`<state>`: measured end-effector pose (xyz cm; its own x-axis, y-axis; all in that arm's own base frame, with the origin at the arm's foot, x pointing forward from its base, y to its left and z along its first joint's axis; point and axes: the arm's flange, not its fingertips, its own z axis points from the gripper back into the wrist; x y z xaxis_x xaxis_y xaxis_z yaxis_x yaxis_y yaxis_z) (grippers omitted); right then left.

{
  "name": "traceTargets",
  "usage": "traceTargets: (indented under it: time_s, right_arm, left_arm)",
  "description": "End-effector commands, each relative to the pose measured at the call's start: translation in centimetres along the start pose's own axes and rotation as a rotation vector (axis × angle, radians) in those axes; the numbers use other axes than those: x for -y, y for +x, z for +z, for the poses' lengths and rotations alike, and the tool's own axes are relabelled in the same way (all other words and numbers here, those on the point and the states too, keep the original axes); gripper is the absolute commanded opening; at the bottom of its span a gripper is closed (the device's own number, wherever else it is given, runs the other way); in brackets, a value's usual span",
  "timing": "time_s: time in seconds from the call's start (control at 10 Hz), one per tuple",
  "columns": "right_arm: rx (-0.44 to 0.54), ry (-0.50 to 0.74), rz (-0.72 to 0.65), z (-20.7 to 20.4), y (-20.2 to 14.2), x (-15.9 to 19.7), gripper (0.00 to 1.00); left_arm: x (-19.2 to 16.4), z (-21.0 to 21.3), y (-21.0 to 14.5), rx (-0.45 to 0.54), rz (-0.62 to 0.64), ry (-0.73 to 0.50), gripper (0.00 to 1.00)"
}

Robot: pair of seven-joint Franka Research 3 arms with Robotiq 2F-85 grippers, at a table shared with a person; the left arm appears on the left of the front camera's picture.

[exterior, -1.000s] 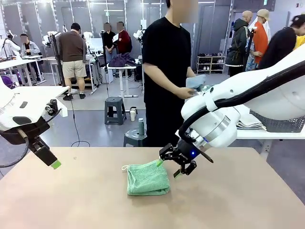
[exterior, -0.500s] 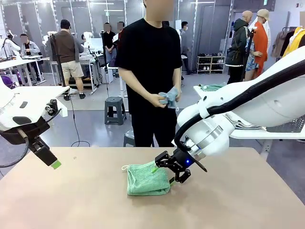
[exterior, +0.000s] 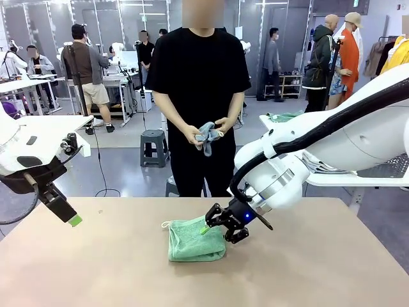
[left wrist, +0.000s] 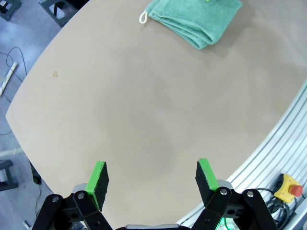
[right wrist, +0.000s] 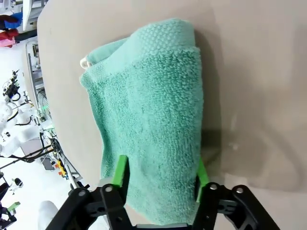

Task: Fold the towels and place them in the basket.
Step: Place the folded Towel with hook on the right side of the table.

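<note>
Nothing written can be read in any view: no lettering, brand mark, number or sign is sharp enough to make out.

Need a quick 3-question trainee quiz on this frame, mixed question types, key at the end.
1. Multiple choice: where is the blue-grey towel?
A) flat on the table
B) held by the person
C) inside the basket
2. True or false: the right gripper has its fingers on either side of one end of the folded green towel.
3. Short answer: what is the left gripper holding?

Key:
1. B
2. True
3. Nothing. Its fingers stand apart over bare tabletop, away from the green towel.
</note>
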<state>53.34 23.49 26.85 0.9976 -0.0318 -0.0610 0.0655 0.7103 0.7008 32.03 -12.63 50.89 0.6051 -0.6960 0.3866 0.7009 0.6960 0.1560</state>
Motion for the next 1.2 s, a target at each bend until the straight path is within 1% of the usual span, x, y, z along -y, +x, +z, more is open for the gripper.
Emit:
traceTargets:
  time_s: [0.0, 0.1, 0.2, 0.3, 0.5, 0.6, 1.1]
  right_arm:
    - [0.034, 0.006, 0.028, -0.81, 0.00, -0.08, 0.00]
    - [0.034, 0.004, 0.028, -0.98, -0.10, -0.12, 0.00]
    - [0.035, 0.003, 0.027, -1.05, -0.20, -0.22, 0.02]
    - [0.035, -0.002, 0.026, -1.17, -0.34, -0.29, 0.00]
    - [0.029, -0.004, 0.003, -1.13, -0.93, -0.94, 0.00]
    - [0.012, -0.011, 0.011, -0.53, -0.14, -0.45, 0.00]
    - [0.012, -0.011, 0.011, -0.53, -0.14, -0.45, 0.00]
  left_arm:
    - [-0.09, -0.15, 0.15, 0.010, -0.003, 0.003, 0.92]
    - [-0.09, -0.15, 0.15, 0.010, -0.003, 0.003, 0.92]
    - [-0.09, -0.15, 0.15, 0.010, -0.003, 0.003, 0.92]
    - [-0.09, -0.15, 0.15, 0.010, -0.003, 0.003, 0.92]
    - [-0.09, -0.15, 0.15, 0.010, -0.003, 0.003, 0.92]
    - [-0.09, -0.15, 0.15, 0.010, -0.003, 0.003, 0.92]
    - [-0.09, -0.15, 0.15, 0.010, -0.003, 0.003, 0.92]
